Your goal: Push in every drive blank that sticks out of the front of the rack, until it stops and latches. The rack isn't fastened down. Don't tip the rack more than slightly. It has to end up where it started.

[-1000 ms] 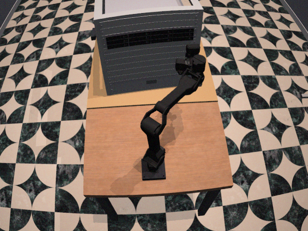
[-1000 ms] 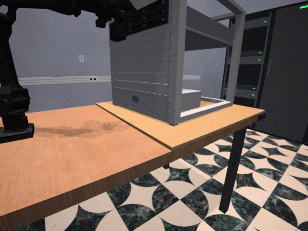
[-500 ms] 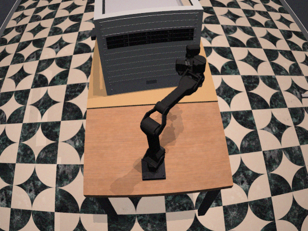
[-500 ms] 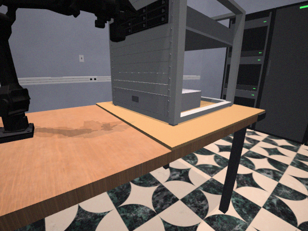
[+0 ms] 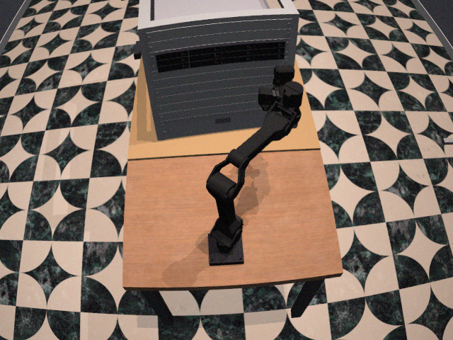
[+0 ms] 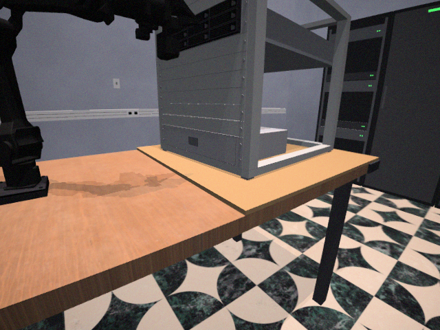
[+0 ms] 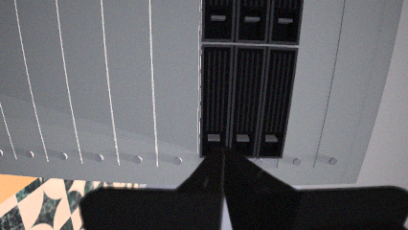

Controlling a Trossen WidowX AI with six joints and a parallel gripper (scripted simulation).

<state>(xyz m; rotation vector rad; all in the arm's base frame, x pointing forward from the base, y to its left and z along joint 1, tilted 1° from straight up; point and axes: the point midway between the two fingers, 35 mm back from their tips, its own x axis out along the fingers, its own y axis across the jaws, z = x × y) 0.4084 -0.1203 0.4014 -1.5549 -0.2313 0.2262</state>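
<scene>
The grey rack [image 5: 204,91] [image 6: 202,85] [image 7: 129,86] stands upright on the yellow mat [image 5: 175,146] [image 6: 241,193]. Its dark drive bay [image 5: 219,54] [image 6: 222,19] runs across the upper front. In the wrist view the end column holds three blanks: left [image 7: 215,96], middle [image 7: 246,96] and right [image 7: 278,96]. Their faces look about level; I cannot tell whether any sticks out slightly. My gripper [image 7: 220,153] is shut and empty. Its tips overlap the handle end of the left blank, near its border with the middle one; contact is not clear. The arm hides part of the bay in the exterior view.
The arm base [image 5: 226,256] [image 6: 25,190] stands on the wooden table [image 5: 164,219] [image 6: 106,241]. Small screw heads [image 7: 178,160] line the rack's side rail beside the fingers. A pale box [image 6: 275,141] sits inside the rack's bottom. Dark server cabinets [image 6: 405,106] stand behind.
</scene>
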